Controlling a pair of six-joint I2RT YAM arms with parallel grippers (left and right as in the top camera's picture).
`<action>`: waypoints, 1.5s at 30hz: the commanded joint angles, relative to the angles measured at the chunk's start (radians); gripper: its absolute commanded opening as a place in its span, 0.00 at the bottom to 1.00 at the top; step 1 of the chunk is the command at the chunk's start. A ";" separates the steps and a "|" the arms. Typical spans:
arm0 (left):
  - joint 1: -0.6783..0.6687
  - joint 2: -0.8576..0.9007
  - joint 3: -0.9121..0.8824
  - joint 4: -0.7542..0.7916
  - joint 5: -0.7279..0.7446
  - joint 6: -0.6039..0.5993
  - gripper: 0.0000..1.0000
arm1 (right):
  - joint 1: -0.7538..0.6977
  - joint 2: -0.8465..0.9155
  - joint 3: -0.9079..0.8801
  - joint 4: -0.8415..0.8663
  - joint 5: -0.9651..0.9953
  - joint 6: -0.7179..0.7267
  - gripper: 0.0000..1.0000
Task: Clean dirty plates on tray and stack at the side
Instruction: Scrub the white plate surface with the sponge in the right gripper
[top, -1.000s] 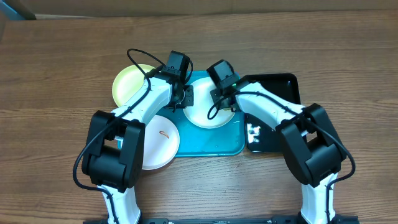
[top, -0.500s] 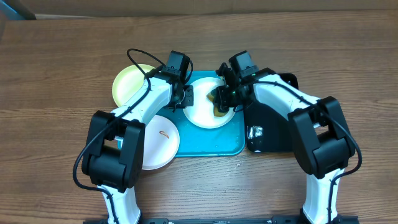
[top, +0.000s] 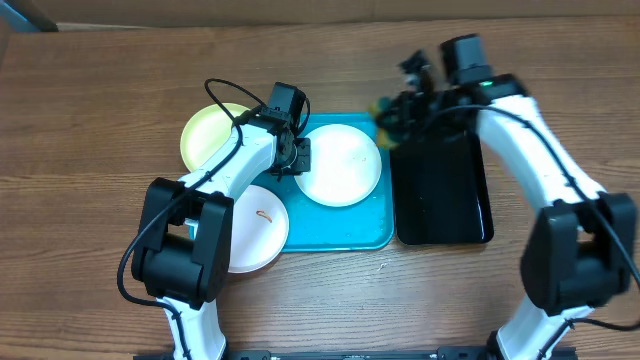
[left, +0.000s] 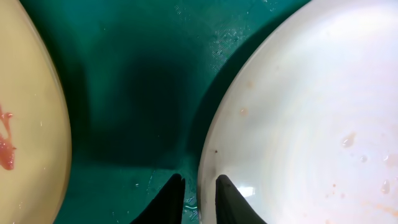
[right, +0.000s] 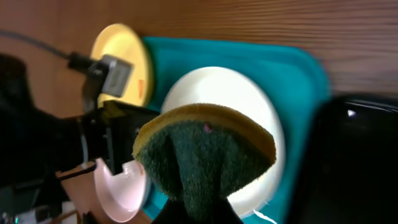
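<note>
Plates (top: 340, 165) three, turquoise tray (top: 340, 228) one, black tray (top: 445, 200) one, sponge (right: 205, 155) one

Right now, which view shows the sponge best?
Right wrist: the sponge fills mid-frame, green scouring face and yellow edge sharp, pinched in the right gripper. Overhead shows only a blurred green-yellow blob by the black tray. Left wrist doesn't show it.
</note>
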 joint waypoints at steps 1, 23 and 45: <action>0.000 0.009 -0.006 0.000 0.001 0.015 0.21 | -0.022 -0.006 0.005 -0.037 0.050 -0.004 0.04; 0.000 0.009 -0.006 -0.004 0.002 0.015 0.04 | 0.358 0.099 -0.126 0.245 0.626 0.012 0.31; 0.000 0.009 -0.006 -0.014 0.001 0.014 0.04 | 0.353 0.117 -0.177 0.245 0.550 0.058 0.45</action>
